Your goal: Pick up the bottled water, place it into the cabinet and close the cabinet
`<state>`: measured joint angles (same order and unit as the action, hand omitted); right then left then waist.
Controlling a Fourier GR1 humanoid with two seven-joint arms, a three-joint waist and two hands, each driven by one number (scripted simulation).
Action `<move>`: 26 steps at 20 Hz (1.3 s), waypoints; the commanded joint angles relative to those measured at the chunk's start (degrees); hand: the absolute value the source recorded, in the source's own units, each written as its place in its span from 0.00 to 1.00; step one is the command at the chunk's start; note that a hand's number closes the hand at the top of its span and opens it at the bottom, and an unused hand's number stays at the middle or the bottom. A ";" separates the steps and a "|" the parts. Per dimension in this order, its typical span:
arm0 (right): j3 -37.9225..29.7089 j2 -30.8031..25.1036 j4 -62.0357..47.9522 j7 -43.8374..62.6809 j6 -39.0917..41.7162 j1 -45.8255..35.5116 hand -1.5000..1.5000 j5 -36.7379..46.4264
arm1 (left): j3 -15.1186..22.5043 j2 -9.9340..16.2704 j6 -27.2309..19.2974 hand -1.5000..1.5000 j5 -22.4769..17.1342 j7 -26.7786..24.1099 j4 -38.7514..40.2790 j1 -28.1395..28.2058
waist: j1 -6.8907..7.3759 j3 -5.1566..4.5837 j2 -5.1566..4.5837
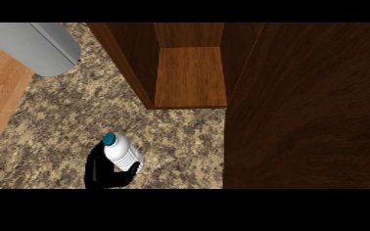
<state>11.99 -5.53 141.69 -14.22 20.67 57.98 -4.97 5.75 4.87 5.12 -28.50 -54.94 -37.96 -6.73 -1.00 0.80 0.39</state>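
1. A black robot hand [101, 169] rose from the lower edge of the head view, its fingers [130, 170] curled around the lower part of a white plastic water bottle with a teal cap [120, 151].
2. The bottle sat tilted in that grasp, cap pointing up and to the left, above the speckled brown-and-beige granite tabletop [180, 142]. Which of the robot's hands held it could not be told from its place alone; it appeared left of centre.
3. A dark-stained wooden cabinet [189, 73] stood open beyond the bottle, its lighter wooden shelf floor bare to view and well apart from the bottle.
4. The cabinet's broad dark wooden door [300, 112] filled the right side of the view, swung open toward the camera.
5. A grey rounded cylinder [43, 46] crossed the upper left corner, lying over the tabletop near a strip of light orange wood [11, 85] along the left edge.
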 commanded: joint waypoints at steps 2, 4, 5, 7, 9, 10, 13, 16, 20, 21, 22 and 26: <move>-0.68 -0.11 1.49 -0.31 0.74 0.28 0.00 -1.85 | 3.72 -1.48 2.56 1.00 1.83 3.66 -4.24 -0.41 | 0.39 -0.76 -0.13; -5.25 -1.24 3.17 2.36 0.12 -0.54 0.00 -6.57 | 3.29 -2.21 3.90 1.00 0.69 5.63 -4.57 -1.47 | 0.58 -0.76 -0.25; -1.07 0.75 1.98 2.44 -0.72 -0.87 0.00 -2.76 | 3.49 -3.93 1.63 1.00 1.13 6.72 -4.30 -2.86 | 0.46 -0.79 -0.26; 0.45 0.49 4.59 3.40 -0.27 0.88 0.00 -2.93 | 4.77 -3.56 -0.58 1.00 1.30 11.20 -10.44 -1.75 | 0.65 -0.76 -0.14; -1.64 -0.63 3.27 -0.79 2.16 4.44 0.00 -4.16 | 3.86 -3.31 -2.40 1.00 1.01 12.41 -10.75 -3.47 | 0.13 -0.76 -0.07; -0.48 0.25 4.87 3.23 -0.11 0.89 0.00 -3.40 | 6.83 -4.78 -3.97 1.00 1.17 15.23 -15.33 -2.32 | 0.76 -0.75 -0.12; -0.68 0.44 4.94 7.04 -1.53 -2.94 0.00 -4.72 | 9.48 -4.82 -9.09 1.00 -0.89 19.65 -18.80 -5.23 | 0.91 -0.79 -0.33; -2.70 -0.68 6.60 5.06 0.09 1.16 0.00 -7.09 | 11.96 -4.85 -14.52 1.00 -0.29 23.77 -24.20 -6.12 | 0.46 -0.76 -0.14; 1.08 0.73 7.53 6.10 -0.76 0.71 0.00 -3.62 | 12.26 -4.86 -21.78 1.00 3.49 25.85 -21.76 -14.54 | 0.11 -0.80 -0.26; -0.28 1.25 2.31 3.88 -0.68 -2.40 0.00 -3.51 | 12.34 -4.70 -21.56 1.00 5.48 27.34 -25.60 -12.02 | 0.72 -0.76 -0.18; -1.64 0.24 4.80 1.99 0.67 1.58 0.00 -4.14 | 16.55 -4.87 -25.30 1.00 2.91 28.25 -27.65 -12.03 | 0.05 -0.77 -0.04; -1.92 0.90 3.25 1.77 0.07 0.43 0.00 -4.12 | 16.47 -4.87 -29.82 1.00 1.69 31.13 -22.56 -22.14 | -0.49 -0.79 -0.27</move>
<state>11.95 -3.95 141.27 -12.56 20.16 56.07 -5.34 21.96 0.06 -20.63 -26.72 -27.36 -61.46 -22.52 -1.00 0.00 0.12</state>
